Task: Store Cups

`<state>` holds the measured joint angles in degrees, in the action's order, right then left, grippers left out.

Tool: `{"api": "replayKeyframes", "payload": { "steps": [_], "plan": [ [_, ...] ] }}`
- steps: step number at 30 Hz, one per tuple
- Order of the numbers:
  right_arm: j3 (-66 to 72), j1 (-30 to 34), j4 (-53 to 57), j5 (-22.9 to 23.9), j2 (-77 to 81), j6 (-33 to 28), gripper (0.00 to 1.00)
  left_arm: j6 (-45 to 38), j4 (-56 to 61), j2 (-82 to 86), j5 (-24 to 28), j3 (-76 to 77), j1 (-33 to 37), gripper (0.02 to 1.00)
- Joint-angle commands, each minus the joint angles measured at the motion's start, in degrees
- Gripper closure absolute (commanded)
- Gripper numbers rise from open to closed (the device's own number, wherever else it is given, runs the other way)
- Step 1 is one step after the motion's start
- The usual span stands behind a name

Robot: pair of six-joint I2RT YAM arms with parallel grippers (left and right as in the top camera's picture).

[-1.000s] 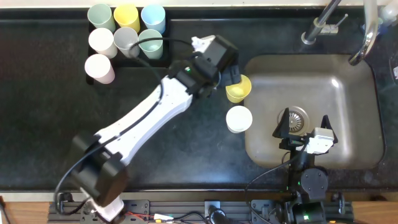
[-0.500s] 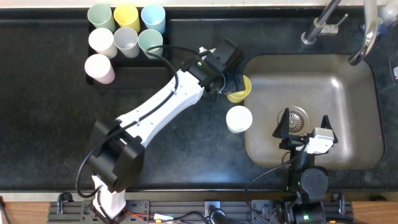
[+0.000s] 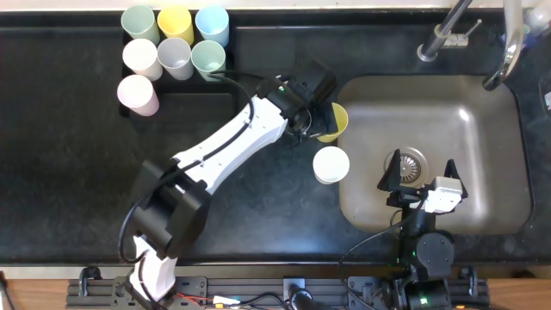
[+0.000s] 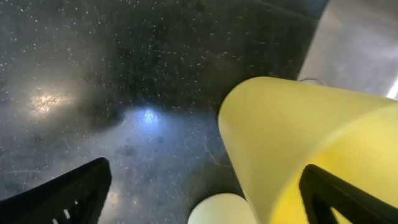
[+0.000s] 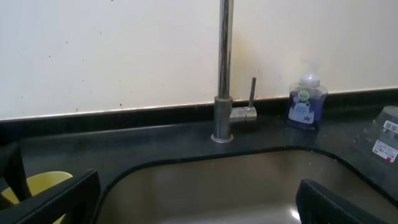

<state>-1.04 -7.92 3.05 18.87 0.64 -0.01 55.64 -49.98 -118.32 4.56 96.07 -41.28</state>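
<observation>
**Left claw (image 3: pixel 320 119) poised at yellow cup (image 3: pixel 336 123) by sink (image 3: pixel 465 112)**

Over the sink, the right claw (image 3: pixel 420 165) hung spread and idle. The left claw sat low, released, its fingers either side of the yellow cup's wall, likely lined up for a pinch. That cup stood at the sink's edge, near a white cup (image 3: pixel 331 164) and well apart from the stored cups (image 3: pixel 175 53).

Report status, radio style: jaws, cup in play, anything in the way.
Left jaws open at yellow cup, on counter by sink. Right jaws open over sink. White cup stands close beside yellow cup.
</observation>
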Motion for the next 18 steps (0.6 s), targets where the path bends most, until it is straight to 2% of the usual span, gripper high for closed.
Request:
{"api": "replayKeyframes", "payload": {
  "steps": [1, 2, 3, 6, 12, 18],
  "plan": [
    [0.76, -0.20, -0.26, 0.24, -0.42, 0.00, 0.005, 0.39, 0.17, -0.24, -0.61, 1.57, 0.33, 0.542],
    [0.76, -0.20, -0.26, 0.24, -0.42, 0.00, 0.005, 0.35, 0.46, -0.24, -0.87, 1.57, 0.44, 0.853],
    [0.76, -0.20, -0.26, 0.24, -0.39, 0.00, 0.003, 0.37, 0.63, -0.22, -1.22, 1.57, 0.57, 0.910],
    [0.76, -0.20, -0.26, 0.24, -0.39, 0.00, 0.005, 0.35, 0.76, -0.07, -2.21, 2.29, 1.18, 0.982],
    [0.76, -0.20, -0.26, 0.24, -0.42, 0.00, 0.003, -0.07, -3.13, 2.84, -7.63, 6.56, 3.67, 0.982],
    [0.76, -0.20, -0.28, 0.24, -0.39, 0.00, 0.003, 1.44, -12.70, 9.88, -9.62, 7.13, 12.98, 0.982]
  ]
}}
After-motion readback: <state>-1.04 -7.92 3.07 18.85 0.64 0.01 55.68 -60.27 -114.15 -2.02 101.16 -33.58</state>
